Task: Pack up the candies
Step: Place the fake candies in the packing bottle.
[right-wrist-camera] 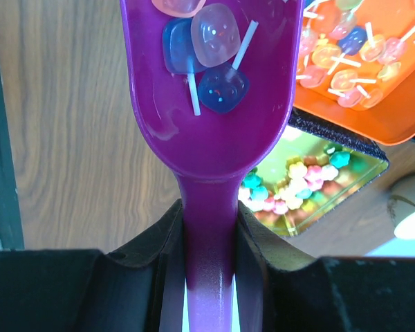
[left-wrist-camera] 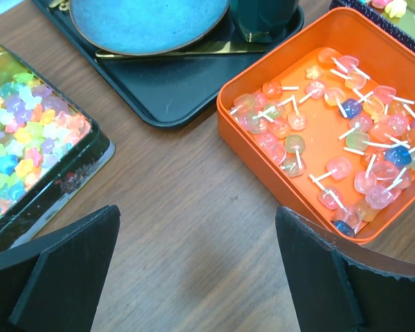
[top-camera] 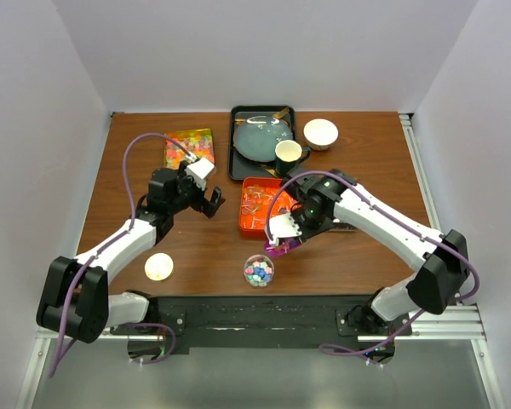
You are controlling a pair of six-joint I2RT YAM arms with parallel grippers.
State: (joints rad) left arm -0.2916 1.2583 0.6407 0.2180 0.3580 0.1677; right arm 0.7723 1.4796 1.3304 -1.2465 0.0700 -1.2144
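1. Gold lid (top-camera: pixel 158 267): lies on the table near the left arm, well apart from its jar.
2. Gummy tin (top-camera: pixel 190 146): open, full of multicoloured gummies.
3. Left gripper (top-camera: pixel 211 203): jaws spread wide and empty, hovering over bare wood between the tin and the orange box.
4. Jar (top-camera: pixel 258 259): uncapped at the near edge, with pastel pieces inside.
5. Orange box (left-wrist-camera: pixel 263 155): holds the stock of candies (left-wrist-camera: pixel 346 138), each on a white stick.
6. Purple scoop (right-wrist-camera: pixel 214 145): handle clamped in the right gripper (right-wrist-camera: pixel 209 221). The bowl carries a few candies and hangs off the box's near corner, short of the jar.
7. Step judged: carrying a scooped load to the jar. The next move calls for bringing the scoop's lip over the narrow mouth and tipping slowly, since the sticks may snag on the rim.
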